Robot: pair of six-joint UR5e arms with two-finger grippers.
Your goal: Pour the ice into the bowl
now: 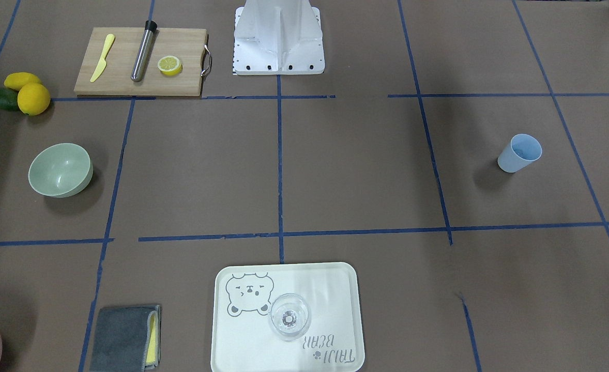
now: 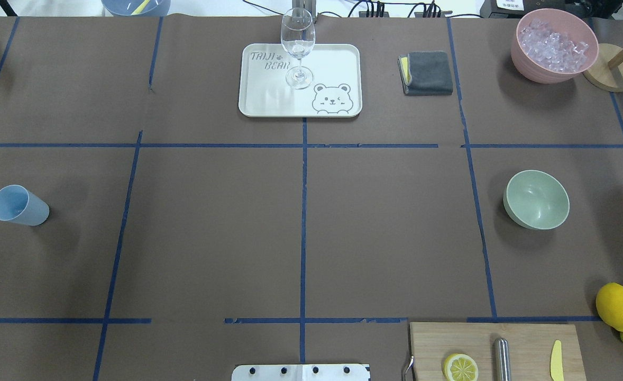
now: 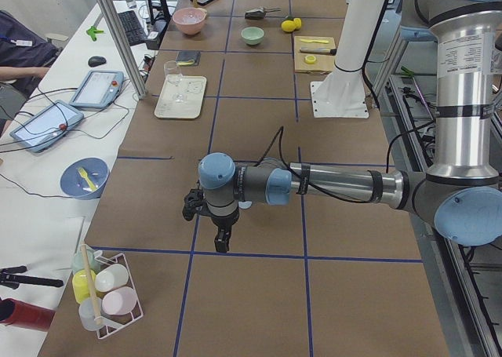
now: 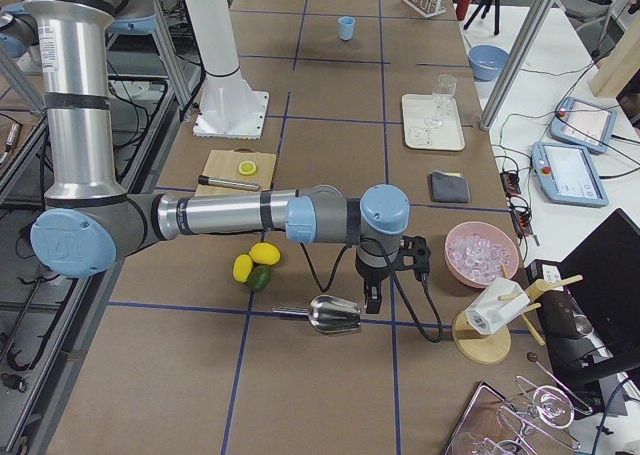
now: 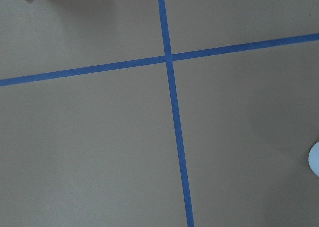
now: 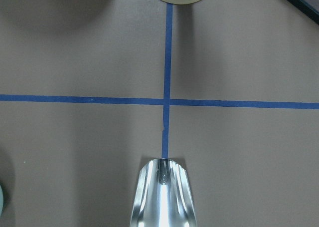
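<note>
The sage-green bowl point(image 1: 60, 170) stands upright and empty on the table's right half in the overhead view point(image 2: 537, 199). The light blue cup point(image 1: 519, 153) stands far to the left in the overhead view point(image 2: 19, 206). No clear ice cubes show in it, as the ice is in the pink tub. My left gripper point(image 3: 223, 245) hangs over the table near the cup. My right gripper point(image 4: 372, 301) hangs just above a metal scoop point(image 4: 328, 315). Both grippers show only in the side views, so I cannot tell whether they are open or shut.
A pink tub point(image 2: 553, 45) of clear ice cubes and a wooden stand point(image 2: 610, 74) sit at the far right. A tray point(image 2: 269, 103) holds a wine glass point(image 2: 298, 42), with a grey cloth point(image 2: 427, 72) beside it. A cutting board point(image 2: 523, 336) and lemons point(image 2: 616, 306) lie near the robot.
</note>
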